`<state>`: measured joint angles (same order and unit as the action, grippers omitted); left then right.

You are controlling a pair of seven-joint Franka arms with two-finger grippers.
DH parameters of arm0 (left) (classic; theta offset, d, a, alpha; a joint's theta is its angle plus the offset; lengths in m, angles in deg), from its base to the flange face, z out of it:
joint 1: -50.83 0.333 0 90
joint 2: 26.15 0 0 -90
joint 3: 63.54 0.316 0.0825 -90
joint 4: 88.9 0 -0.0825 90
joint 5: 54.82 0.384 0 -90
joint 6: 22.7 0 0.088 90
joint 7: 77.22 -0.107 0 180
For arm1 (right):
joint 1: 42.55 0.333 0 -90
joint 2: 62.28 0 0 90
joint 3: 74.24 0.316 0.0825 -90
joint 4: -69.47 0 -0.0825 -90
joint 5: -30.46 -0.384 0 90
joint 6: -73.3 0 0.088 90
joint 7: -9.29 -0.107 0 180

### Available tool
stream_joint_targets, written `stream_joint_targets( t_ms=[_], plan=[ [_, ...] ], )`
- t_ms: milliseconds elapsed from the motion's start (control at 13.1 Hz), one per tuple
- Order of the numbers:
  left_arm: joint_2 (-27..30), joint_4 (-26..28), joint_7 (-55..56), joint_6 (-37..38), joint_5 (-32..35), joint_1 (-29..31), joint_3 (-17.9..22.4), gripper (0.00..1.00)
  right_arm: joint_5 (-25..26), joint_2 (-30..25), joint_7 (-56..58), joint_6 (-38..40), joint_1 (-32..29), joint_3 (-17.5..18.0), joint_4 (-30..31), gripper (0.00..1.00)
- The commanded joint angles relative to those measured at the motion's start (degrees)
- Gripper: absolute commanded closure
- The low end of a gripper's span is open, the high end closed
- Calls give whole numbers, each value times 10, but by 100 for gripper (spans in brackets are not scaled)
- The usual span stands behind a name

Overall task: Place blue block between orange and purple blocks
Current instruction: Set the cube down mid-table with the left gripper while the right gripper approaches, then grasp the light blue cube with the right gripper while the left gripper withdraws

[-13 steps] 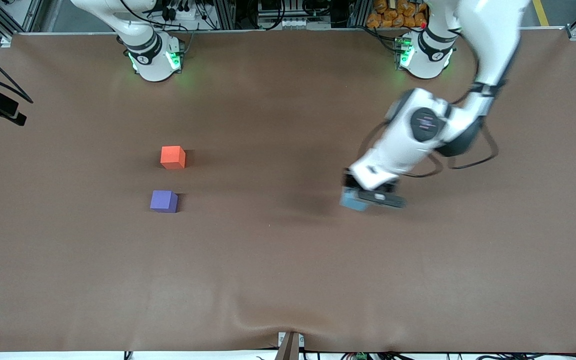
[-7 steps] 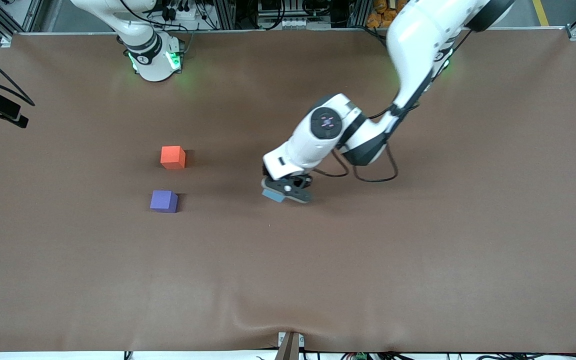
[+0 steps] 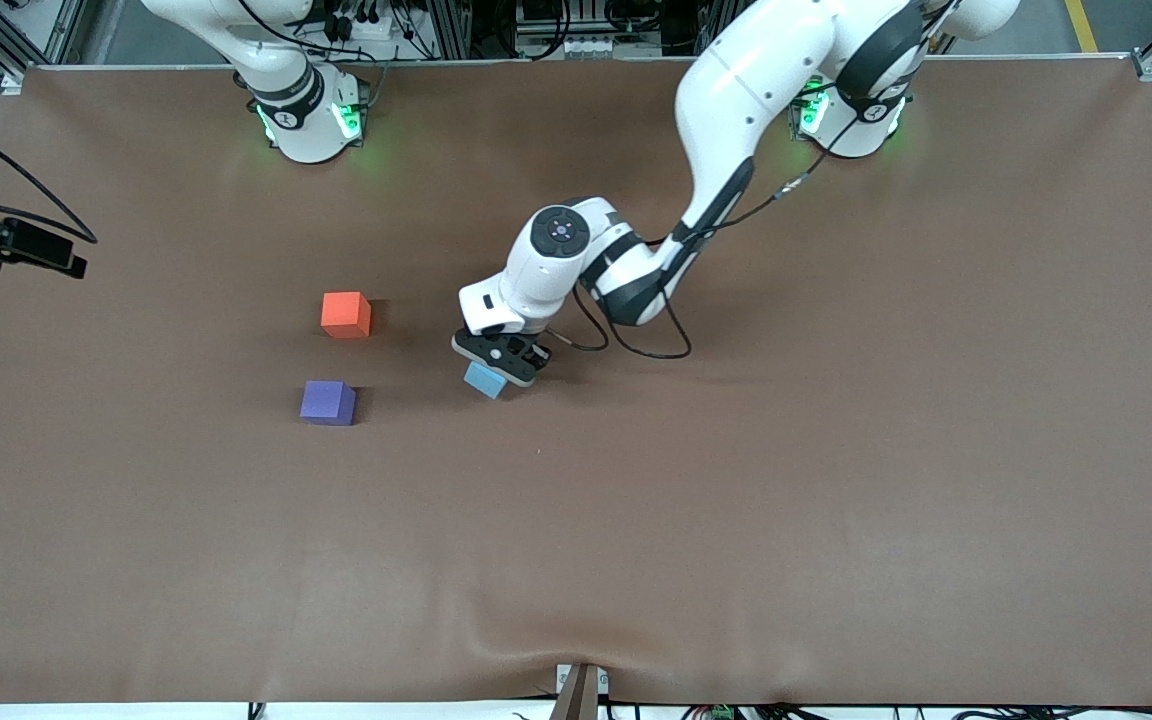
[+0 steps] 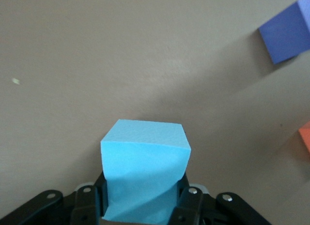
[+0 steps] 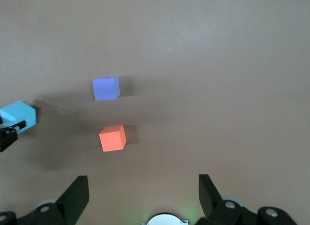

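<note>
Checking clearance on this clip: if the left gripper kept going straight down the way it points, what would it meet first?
The left gripper, shut on the blue block, points down at bare table. The block would touch the table first. The purple block and orange block sit well off that line, though height is hard to judge.

From up here my right tool (image 5: 143, 191) hangs with its two dark fingers (image 5: 73, 196) spread wide and nothing between them, over bare brown tabletop (image 5: 218, 65). The orange block (image 5: 112, 138) sits on the cloth, the purple block (image 5: 105, 88) beside it and apart. At the frame's edge, the blue block (image 5: 19, 116) is clamped in the left tool (image 5: 7, 133).
</note>
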<state>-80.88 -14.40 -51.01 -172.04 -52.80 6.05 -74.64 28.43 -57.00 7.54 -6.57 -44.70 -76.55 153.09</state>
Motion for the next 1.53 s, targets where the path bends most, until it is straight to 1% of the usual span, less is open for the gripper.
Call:
stream_joint_targets(
  t_ms=[0,153,230,306,459,536,689,842,919,1072,1149,1302,1378,1455],
  plan=[
    [-18,-24,16,-11,-6,-8,12,1,-25,24,3,11,-2,10,-10,0],
    [13,-23,19,-3,-7,-8,11,0,-72,45,0,6,0,9,-11,0],
    [36,-17,19,35,-7,-4,11,0,-82,56,0,4,2,9,-13,0],
    [68,-19,18,99,-7,-1,11,0,-82,62,0,-2,8,10,-14,0],
    [133,-16,18,204,-7,14,12,0,-79,73,-17,-24,41,9,-15,0],
    [171,-16,14,273,-1,35,12,0,-83,75,-44,-46,56,10,-14,0],
    [245,-16,8,420,1,98,12,0,-82,87,-100,-79,99,9,-14,0],
    [309,-16,5,524,1,176,11,0,-79,99,-122,-110,135,9,-7,0],
    [331,-16,-4,567,0,218,11,0,-79,107,-132,-121,152,9,-1,0],
    [365,-12,-55,627,1,288,11,0,-79,110,-156,-166,178,9,32,0],
    [376,-2,-69,652,4,310,13,0,-79,110,-157,-196,192,9,58,0],
    [400,13,-78,658,-3,397,3,0,-79,110,-159,-262,222,9,114,0],
    [410,22,-79,658,-2,419,-9,0,-78,111,-166,-293,235,9,137,0],
    [431,53,-74,649,6,421,-12,0,-77,114,-189,-319,245,9,154,0]
  ],
)
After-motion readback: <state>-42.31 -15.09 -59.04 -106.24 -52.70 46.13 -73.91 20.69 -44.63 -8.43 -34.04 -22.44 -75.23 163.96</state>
